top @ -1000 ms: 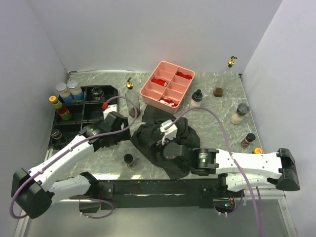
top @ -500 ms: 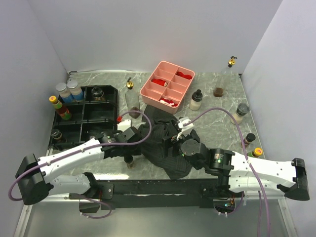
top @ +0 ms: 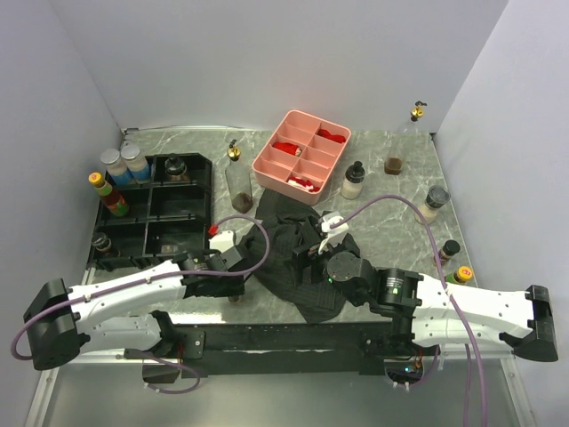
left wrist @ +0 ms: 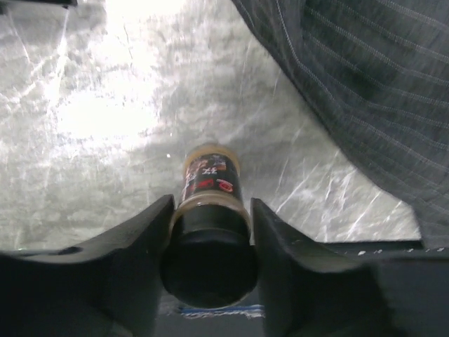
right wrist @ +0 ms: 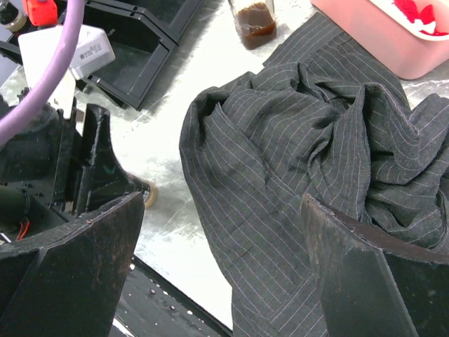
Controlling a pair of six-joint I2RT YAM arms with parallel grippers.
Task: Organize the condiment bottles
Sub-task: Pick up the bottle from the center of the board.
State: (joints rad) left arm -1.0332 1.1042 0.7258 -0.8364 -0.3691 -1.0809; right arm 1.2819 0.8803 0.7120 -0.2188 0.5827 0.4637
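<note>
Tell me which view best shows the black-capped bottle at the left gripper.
The left wrist view: the black-capped bottle sits centred between the left gripper fingers, cap and label clear. The top external view hides it mostly under the left arm. The right wrist view shows only a tan edge, seemingly its base.

My left claw (left wrist: 210,210) sits closed against both sides of the small bottle (left wrist: 210,175), with no slack there. The dark cloth (left wrist: 365,91) crowds in from the right. Ahead and left, bare tabletop (left wrist: 105,105) runs open toward the black divided tray (top: 178,206). The right claw (right wrist: 221,225) gapes over the cloth; its folds may hide something.
</note>
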